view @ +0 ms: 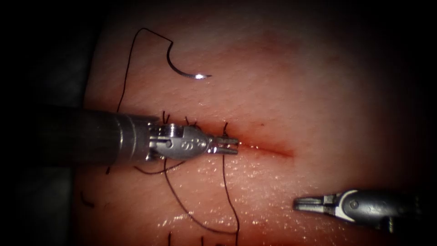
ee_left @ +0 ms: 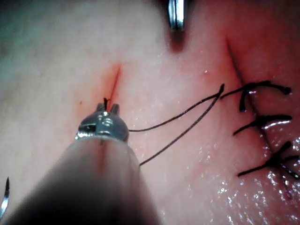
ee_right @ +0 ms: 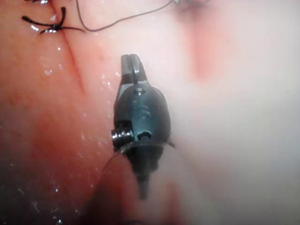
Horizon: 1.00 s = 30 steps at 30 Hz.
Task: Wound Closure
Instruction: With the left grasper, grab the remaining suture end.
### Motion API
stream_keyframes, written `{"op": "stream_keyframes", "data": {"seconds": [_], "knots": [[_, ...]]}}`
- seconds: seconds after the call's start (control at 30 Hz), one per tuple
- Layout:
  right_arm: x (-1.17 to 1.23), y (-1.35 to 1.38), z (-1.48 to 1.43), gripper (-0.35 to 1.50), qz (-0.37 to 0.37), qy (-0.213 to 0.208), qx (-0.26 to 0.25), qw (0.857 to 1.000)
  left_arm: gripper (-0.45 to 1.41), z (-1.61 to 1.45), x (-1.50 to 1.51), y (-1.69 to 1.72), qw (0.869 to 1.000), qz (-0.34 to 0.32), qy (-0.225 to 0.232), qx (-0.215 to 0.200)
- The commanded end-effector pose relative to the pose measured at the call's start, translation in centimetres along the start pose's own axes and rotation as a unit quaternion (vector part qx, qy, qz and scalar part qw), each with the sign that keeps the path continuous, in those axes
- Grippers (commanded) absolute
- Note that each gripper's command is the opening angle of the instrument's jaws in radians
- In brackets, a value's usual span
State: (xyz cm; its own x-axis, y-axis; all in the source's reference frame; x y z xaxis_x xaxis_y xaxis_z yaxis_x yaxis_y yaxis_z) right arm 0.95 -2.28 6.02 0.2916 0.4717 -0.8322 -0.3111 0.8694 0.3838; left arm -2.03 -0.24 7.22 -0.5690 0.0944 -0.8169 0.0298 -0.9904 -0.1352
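left tool [view: 226,146] open at cut [view: 268,148]; right tool [view: 306,203] closed, empty; needle [view: 184,70] loose on tissue [view: 318,91].

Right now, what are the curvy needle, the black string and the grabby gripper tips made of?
The needle, lying free on the tissue and held by neither tool, looks like polished steel: it glints. The thread looks like dark, thin, limp fibre; which kind is unclear. The left gripper and right gripper look like shiny grey metal.
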Motion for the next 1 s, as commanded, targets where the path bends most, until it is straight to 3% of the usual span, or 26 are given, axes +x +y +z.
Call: {"op": "stream_keyframes", "data": {"seconds": [0.03,0.17,0.47,0.73,0.8,0.83,0.87,1.0], "knots": [[-0.04,-0.05,0.07,-0.11,0.001,0.000,0.001,1.000,0.01,0.08,-0.01,-0.01,1.000,0.000,0.000,0.000],[-0.04,-0.05,0.07,-0.13,0.000,0.001,0.003,1.000,0.32,0.08,-0.02,-0.01,1.000,0.000,0.000,0.000],[-0.04,-0.05,0.07,-0.15,0.000,0.001,0.003,1.000,0.29,0.12,0.01,-0.03,1.000,-0.002,-0.001,0.002],[-0.04,-0.06,0.06,-0.15,0.000,0.003,0.003,1.000,0.07,0.18,0.06,-0.07,1.000,-0.005,-0.002,0.005],[-0.05,-0.06,0.06,-0.16,0.000,0.003,0.003,1.000,-0.18,0.18,0.06,-0.07,1.000,-0.008,-0.002,0.005],[-0.05,-0.06,0.06,-0.16,0.000,0.003,0.003,1.000,-0.40,0.18,0.06,-0.06,1.000,-0.013,-0.002,0.005],[-0.05,-0.06,0.06,-0.16,0.000,0.003,0.003,1.000,-0.45,0.17,0.05,-0.06,1.000,-0.016,-0.001,0.005],[-0.04,-0.07,0.08,-0.27,0.000,0.003,0.003,1.000,-0.45,0.10,0.01,-0.04,0.999,-0.054,-0.004,-0.005]]}}
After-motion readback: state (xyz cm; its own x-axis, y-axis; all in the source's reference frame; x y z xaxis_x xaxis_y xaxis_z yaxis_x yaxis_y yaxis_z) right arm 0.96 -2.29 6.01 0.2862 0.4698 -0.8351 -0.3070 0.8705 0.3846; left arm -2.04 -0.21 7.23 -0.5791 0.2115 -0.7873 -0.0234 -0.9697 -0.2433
